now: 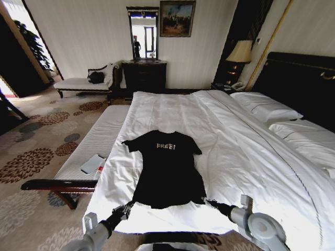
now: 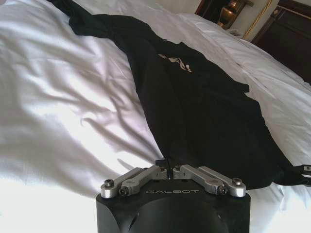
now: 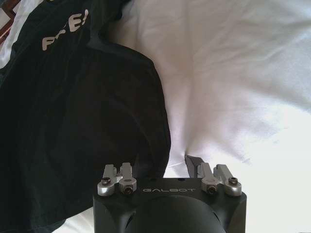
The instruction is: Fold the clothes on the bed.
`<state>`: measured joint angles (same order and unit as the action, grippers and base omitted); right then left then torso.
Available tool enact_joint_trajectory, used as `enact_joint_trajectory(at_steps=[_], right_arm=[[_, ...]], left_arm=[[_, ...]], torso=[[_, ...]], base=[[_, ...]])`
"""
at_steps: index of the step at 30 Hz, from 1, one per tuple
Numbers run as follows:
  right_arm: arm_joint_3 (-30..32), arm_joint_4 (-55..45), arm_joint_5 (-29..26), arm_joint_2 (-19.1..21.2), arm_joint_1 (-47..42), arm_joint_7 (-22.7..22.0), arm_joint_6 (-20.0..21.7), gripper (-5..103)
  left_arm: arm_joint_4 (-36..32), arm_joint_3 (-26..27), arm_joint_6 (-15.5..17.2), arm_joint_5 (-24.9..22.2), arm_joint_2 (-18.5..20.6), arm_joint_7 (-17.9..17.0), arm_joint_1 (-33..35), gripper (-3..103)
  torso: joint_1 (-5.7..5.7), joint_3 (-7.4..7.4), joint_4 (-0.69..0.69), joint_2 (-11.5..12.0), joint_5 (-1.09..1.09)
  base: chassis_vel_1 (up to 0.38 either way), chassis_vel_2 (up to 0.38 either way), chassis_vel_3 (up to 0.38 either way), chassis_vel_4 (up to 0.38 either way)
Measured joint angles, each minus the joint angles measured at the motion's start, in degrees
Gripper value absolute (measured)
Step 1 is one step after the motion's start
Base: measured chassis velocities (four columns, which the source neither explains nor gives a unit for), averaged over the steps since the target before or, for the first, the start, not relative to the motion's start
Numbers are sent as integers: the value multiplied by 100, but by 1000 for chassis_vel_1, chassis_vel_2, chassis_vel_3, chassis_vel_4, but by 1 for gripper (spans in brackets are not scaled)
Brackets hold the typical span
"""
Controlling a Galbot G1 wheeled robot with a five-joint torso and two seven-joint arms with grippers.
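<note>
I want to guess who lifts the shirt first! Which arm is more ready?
Probably the left. The left gripper is shut at the T-shirt's bottom corner, seemingly pinching the hem. The right gripper sits at the other bottom corner, open, not gripping yet, on the bed.

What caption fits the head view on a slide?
Both end effectors, left and right, at the hem corners of a black T-shirt spread flat on a white bed.

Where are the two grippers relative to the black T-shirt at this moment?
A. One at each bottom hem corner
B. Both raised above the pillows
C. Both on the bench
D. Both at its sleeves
A: the left gripper and right gripper sit at opposite hem corners of the T-shirt, which lies flat on the bed.
</note>
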<state>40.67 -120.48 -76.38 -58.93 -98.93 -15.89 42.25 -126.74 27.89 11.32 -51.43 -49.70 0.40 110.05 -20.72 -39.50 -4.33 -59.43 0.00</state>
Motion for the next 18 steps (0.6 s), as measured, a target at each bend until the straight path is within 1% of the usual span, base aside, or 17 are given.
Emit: enact_joint_trajectory(at_steps=[2, 4, 7, 9, 13, 15, 16, 18], right_arm=[[-4, 0, 4, -7, 0, -5, -2, 45], [-5, 0, 5, -7, -1, -5, -2, 45], [-5, 0, 8, -4, -1, -12, -6, 29], [-5, 0, 8, -3, 2, -14, -6, 29], [-6, -6, 15, -1, 14, -23, -9, 8], [-7, -7, 20, -4, 13, -23, -9, 8], [-9, -11, 32, -10, 6, -26, -10, 1], [-10, -31, 42, -18, -23, -37, -10, 1]], left_arm=[[24, -1, 0, 1, -12, 0, -4, 0], [27, -1, 0, 1, -16, 0, -4, 0], [69, 6, 0, -2, -49, 0, -3, 0], [74, 8, 0, -2, -54, 0, -2, 0], [126, 20, -13, 14, -86, 0, 18, 0], [131, 20, -15, 18, -93, 0, 18, 0], [141, 21, -17, 22, -104, 0, 18, 0], [152, 20, -20, 22, -121, 0, 14, 0]], torso=[[0, 0, 0, 0, 0], [0, 0, 0, 0, 0], [0, 0, 0, 0, 0], [0, 0, 0, 0, 0], [0, 0, 0, 0, 0], [0, 0, 0, 0, 0], [0, 0, 0, 0, 0], [0, 0, 0, 0, 0]], base=[[0, 0, 0, 0], [0, 0, 0, 0], [0, 0, 0, 0], [0, 0, 0, 0], [0, 0, 0, 0], [0, 0, 0, 0], [0, 0, 0, 0], [0, 0, 0, 0]])
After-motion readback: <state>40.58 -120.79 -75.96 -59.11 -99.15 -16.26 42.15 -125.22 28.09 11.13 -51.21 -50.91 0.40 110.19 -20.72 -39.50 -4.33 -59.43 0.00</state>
